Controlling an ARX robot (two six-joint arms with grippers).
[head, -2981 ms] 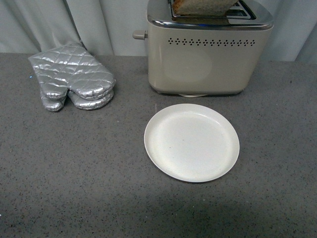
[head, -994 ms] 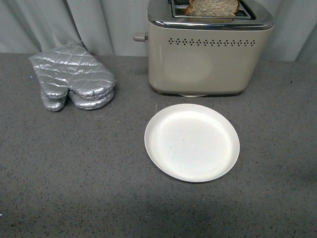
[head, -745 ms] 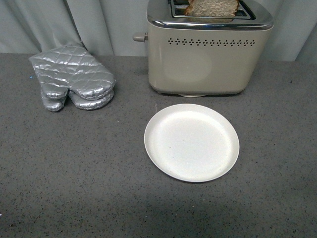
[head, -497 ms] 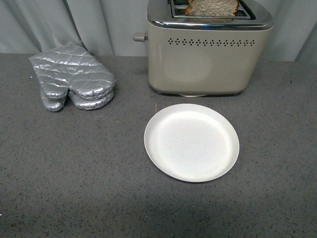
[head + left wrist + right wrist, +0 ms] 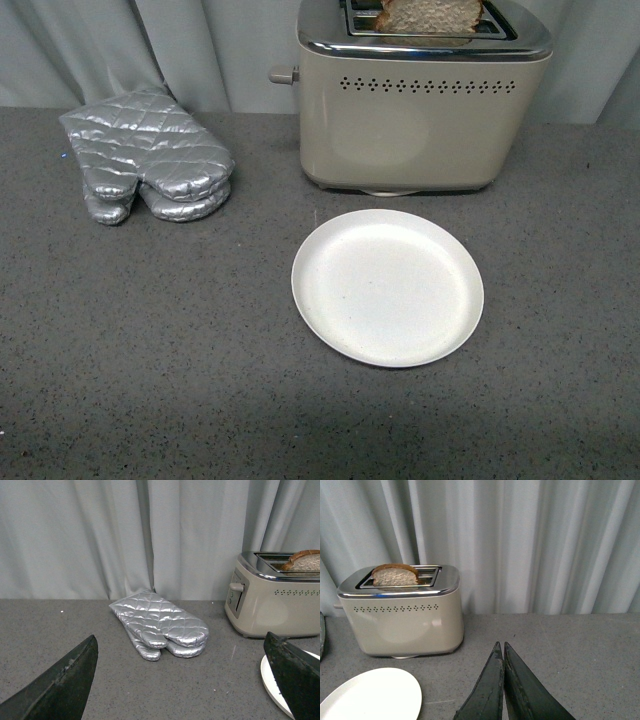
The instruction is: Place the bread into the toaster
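Bread (image 5: 430, 14) in toaster (image 5: 420, 110), plate (image 5: 387, 286) and mitts (image 5: 145, 155) nearby, left tool (image 5: 185, 680) spread, right tool (image 5: 502, 652) pressed together

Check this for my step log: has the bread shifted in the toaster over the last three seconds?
Yes. The bread now stands more upright and further right along the toaster slot, measured against its chrome rim.

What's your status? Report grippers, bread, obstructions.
Left gripper open, empty; right gripper shut, empty. Bread upright in toaster slot, top showing. Nothing blocking.
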